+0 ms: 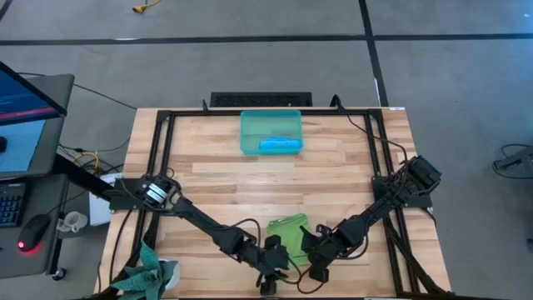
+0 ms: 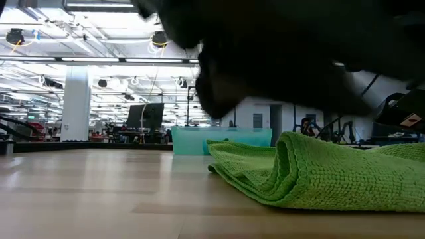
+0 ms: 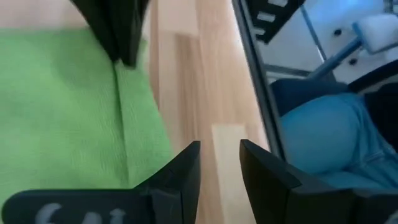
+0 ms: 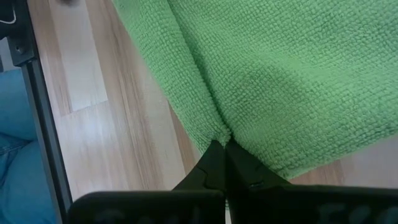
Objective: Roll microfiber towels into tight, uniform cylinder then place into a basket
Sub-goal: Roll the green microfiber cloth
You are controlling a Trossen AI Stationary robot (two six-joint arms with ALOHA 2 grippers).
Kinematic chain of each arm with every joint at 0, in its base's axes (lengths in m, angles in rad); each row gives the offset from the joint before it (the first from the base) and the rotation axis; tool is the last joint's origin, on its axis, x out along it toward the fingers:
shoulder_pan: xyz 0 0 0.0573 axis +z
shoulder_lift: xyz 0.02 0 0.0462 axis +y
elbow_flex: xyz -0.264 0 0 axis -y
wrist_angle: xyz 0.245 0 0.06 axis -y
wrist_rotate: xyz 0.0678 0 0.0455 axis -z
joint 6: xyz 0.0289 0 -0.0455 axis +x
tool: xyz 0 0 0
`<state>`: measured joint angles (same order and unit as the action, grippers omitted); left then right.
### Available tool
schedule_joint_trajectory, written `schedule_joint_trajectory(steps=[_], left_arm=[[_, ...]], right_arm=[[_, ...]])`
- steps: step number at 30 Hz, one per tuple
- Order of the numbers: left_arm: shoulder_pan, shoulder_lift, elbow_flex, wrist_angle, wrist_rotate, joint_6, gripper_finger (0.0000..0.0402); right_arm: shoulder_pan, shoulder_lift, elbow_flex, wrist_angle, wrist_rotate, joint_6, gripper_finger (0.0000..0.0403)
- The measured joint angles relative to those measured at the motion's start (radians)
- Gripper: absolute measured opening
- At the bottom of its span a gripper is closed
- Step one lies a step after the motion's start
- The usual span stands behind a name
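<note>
Green towel [image 4: 280, 81] edge pinched by right tool [image 4: 224, 146], left tool [image 3: 219, 163] spread, arms hiding it overhead.

Lime green towel [image 1: 289, 231], sky blue towel [image 1: 279, 145], translucent teal basket [image 1: 250, 133]

My two arms are dark, almost black, long and thin with bendy joints. Black cables run along them. My left arm has a silvery round part with stripes near its base. My left tool [image 3: 219, 171] has two flat black fingers. My right tool [image 4: 224, 163] is black too, with pointy fingers.
</note>
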<state>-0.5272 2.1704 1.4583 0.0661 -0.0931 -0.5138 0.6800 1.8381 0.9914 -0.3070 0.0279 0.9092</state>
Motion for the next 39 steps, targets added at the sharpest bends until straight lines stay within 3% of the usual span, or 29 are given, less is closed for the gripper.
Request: schedule_joint_trajectory(steps=[6,12,20,32,39], left_arm=[[0.022,0.042,0.003,0.005,0.077,-0.046,0.0102],[0.023,0.042,0.003,-0.034,-0.022,-0.067,0.0102],[0.012,0.038,0.005,-0.164,-0.092,-0.233,0.0102],[0.005,0.036,0.006,-0.202,-0.075,-0.257,0.0102],[0.005,0.036,0.005,-0.211,-0.042,-0.251,0.0102]], right_arm=[[0.000,0.000,-0.001,0.005,0.000,0.000,0.0012],[0.001,0.000,0.000,0.001,-0.001,0.000,0.0012],[0.001,0.001,0.000,0.014,0.000,0.000,0.0015],[-0.002,0.003,-0.001,0.043,-0.009,0.067,0.0085],[-0.002,-0.051,-0.004,0.006,-0.031,0.035,0.0102]])
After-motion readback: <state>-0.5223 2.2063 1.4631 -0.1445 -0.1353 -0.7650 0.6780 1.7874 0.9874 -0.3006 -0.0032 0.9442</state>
